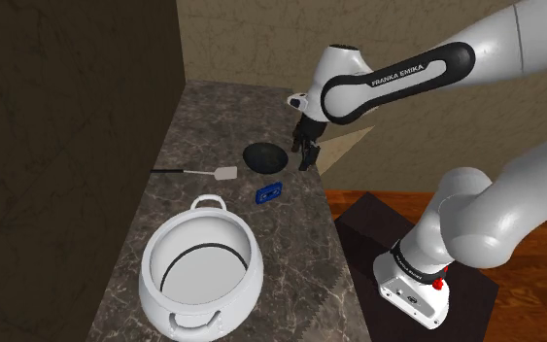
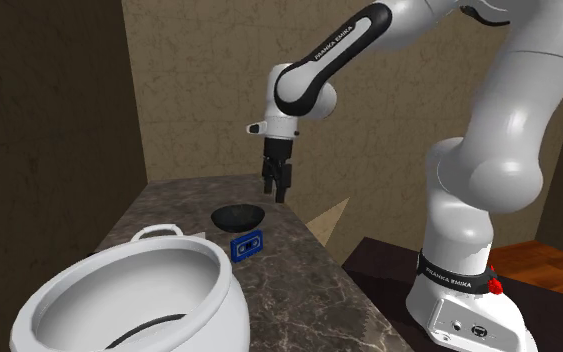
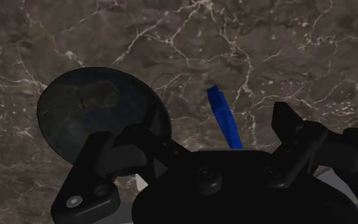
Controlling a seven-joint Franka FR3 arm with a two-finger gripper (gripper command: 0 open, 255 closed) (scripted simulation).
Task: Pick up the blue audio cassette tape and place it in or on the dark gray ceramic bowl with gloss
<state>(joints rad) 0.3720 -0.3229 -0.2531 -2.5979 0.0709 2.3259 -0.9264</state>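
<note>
Nothing of the task is done yet: the blue cassette tape (image 1: 268, 192) stands on its edge on the marble counter (image 1: 300, 253), just beside the dark glossy bowl (image 1: 264, 155) and between it and the big white pot (image 1: 201, 272). The bowl looks empty. The gripper (image 2: 276, 188) hangs above the counter next to the bowl, its jaws apart and holding nothing. Reaching, grasping, lifting and placing all remain. In the wrist view most of the cassette shows edge-on as a blue sliver, its near end at the hand's own body, which also hides the bowl's near rim.
</note>
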